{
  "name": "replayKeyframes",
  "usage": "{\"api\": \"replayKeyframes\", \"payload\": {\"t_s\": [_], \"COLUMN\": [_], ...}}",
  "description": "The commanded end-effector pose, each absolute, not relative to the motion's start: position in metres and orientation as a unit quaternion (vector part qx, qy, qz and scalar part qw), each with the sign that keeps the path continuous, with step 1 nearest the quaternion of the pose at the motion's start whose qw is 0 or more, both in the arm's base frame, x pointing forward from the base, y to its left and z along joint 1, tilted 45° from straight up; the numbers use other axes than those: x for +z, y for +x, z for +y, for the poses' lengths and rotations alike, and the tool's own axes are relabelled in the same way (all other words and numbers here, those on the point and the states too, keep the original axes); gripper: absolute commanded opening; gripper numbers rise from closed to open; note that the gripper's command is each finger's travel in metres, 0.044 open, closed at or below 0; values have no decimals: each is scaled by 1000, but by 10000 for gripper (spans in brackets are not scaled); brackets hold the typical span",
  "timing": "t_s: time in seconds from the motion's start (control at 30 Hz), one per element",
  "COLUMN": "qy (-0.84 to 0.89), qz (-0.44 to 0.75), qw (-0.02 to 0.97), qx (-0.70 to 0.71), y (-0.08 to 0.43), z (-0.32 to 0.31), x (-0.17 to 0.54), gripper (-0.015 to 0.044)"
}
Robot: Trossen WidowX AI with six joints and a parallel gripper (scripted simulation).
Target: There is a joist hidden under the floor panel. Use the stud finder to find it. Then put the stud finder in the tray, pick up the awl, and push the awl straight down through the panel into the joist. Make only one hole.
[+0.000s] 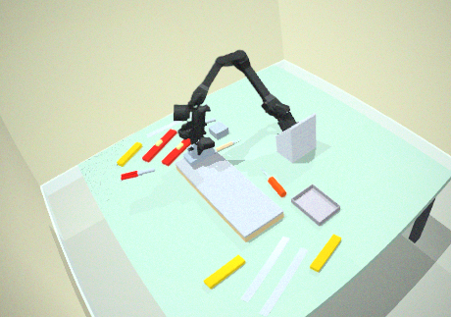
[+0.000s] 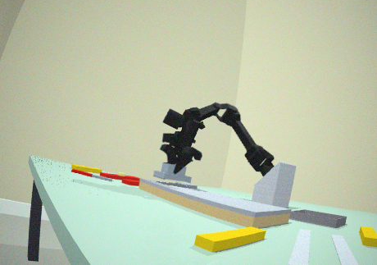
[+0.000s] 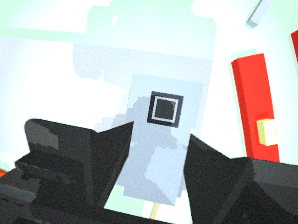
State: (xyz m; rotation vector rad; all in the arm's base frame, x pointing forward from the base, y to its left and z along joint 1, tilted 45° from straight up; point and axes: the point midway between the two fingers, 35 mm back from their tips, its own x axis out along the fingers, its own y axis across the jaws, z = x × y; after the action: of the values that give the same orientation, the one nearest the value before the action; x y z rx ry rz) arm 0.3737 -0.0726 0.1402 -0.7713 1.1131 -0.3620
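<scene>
My gripper (image 1: 197,150) (image 2: 173,168) (image 3: 159,129) is shut on the stud finder (image 1: 194,158) (image 2: 172,175) (image 3: 170,85), a pale block with a dark square display. It is held low over the far end of the floor panel (image 1: 235,193) (image 2: 229,203), with a small gap and a shadow below in the exterior view. The display shows no lit mark. An orange-handled tool (image 1: 277,186) with a thin shaft, apparently the awl, lies between panel and tray. The grey tray (image 1: 316,205) (image 2: 320,218) is empty. The joist is hidden.
Two red bars (image 1: 156,149) (image 1: 172,157) and a red-handled tool (image 1: 129,175) lie beyond the panel's far end. A grey block (image 1: 219,130) and a wooden stick (image 1: 225,146) lie near the gripper. A tall wedge block (image 1: 296,141) (image 2: 283,186) stands at the arm's base.
</scene>
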Motion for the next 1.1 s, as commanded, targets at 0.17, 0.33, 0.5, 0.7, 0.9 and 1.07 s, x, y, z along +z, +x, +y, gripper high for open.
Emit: {"api": "replayKeyframes", "payload": {"t_s": [0.17,0.33,0.5,0.7,0.9,1.07], "qy": [-357,-357,-357,-357,-357,-356], "qz": [512,512,512,512,512,512], "qw": [765,765,765,765,765,765], "qx": [-161,-161,-161,-161,-161,-161], "y": [375,376,375,374,373,372], "z": [-79,-83,-79,-73,-67,-62], "x": [129,126,121,115,109,104], "gripper": [0,0,0,0,0,0]}}
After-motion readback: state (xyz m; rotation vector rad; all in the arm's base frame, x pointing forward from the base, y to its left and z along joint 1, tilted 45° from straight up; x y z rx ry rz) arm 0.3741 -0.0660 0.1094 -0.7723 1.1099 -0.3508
